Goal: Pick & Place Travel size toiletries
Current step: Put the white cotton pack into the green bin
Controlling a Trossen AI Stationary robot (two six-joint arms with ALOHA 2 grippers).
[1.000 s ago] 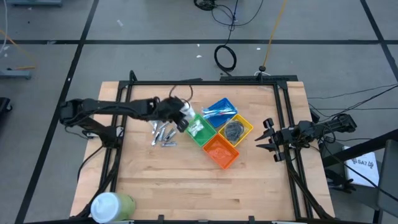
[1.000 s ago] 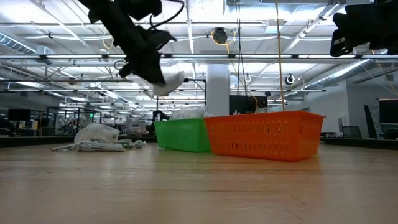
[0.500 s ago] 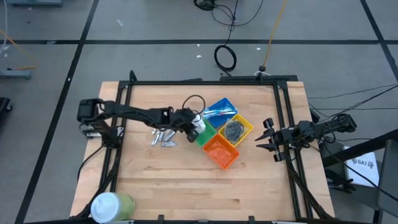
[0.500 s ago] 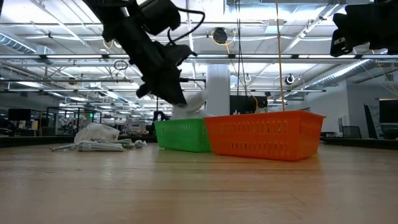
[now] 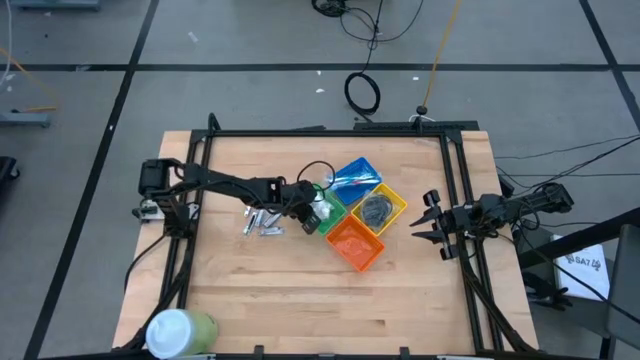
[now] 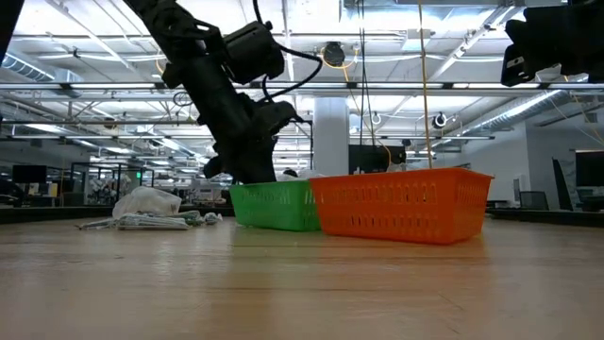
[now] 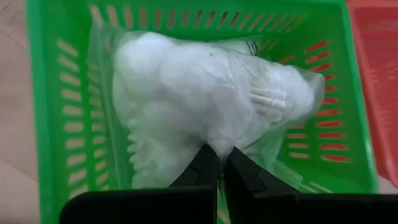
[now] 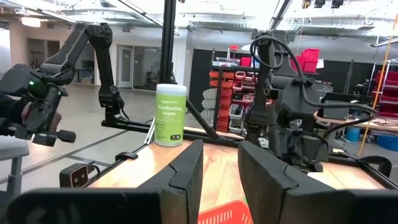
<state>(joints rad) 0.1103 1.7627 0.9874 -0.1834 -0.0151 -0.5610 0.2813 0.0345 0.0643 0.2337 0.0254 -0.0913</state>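
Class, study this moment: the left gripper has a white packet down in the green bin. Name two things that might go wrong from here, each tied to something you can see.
1. The left gripper is shut on the white packet by a thin fold of its clear wrap, so the wrap may cling and lift out again on release.
2. The green bin touches the orange bin; a nudge from the low arm might shift both.

On the green-and-white cylinder (image 8: 170, 115), seen in the right wrist view, the words "disinfecting wipes" can be made out on the label; the smaller print above them is too small to be read. No other text can be read.
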